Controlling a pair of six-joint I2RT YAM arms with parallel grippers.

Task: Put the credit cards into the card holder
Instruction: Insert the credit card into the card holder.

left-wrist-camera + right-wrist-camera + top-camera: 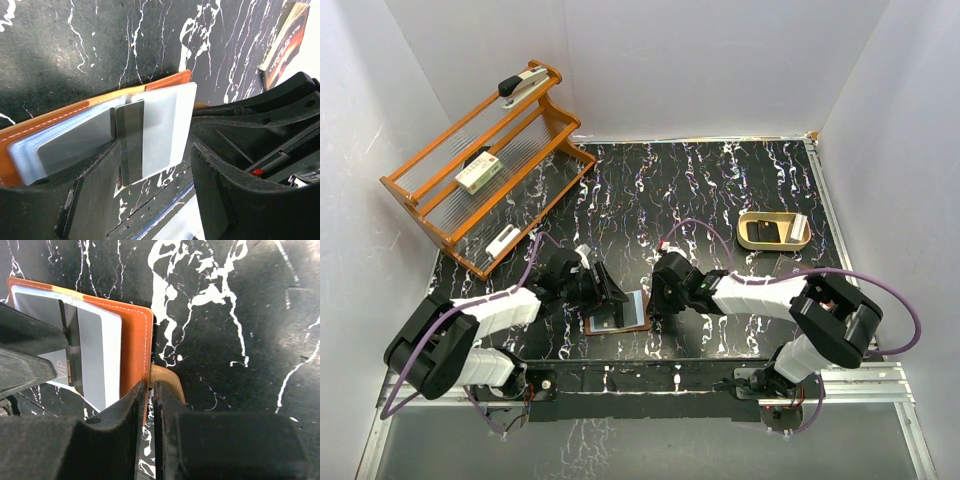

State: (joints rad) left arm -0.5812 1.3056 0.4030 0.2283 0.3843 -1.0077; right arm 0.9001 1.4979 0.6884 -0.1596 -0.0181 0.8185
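Observation:
The brown card holder (603,326) lies spread open on the table between my two grippers, its pale pockets facing up. My left gripper (156,150) is part open over a grey-white credit card (162,130) with a dark stripe across its width. The card's far end lies over the holder's (50,122) inner pocket. A second grey card (75,145) sits in the pale blue pocket beside it. My right gripper (151,390) is pinched on the holder's right edge (135,340), right next to the tan snap tab (170,382). In the top view the left gripper (610,292) and right gripper (658,300) flank the card (633,305).
An orange wooden rack (430,205) stands at the back left, with a stapler (523,83) and a white-and-green box (478,173) on it. A tan curved tray (775,232) sits at the right. A dark lettered book (287,42) lies far to the right of the left gripper.

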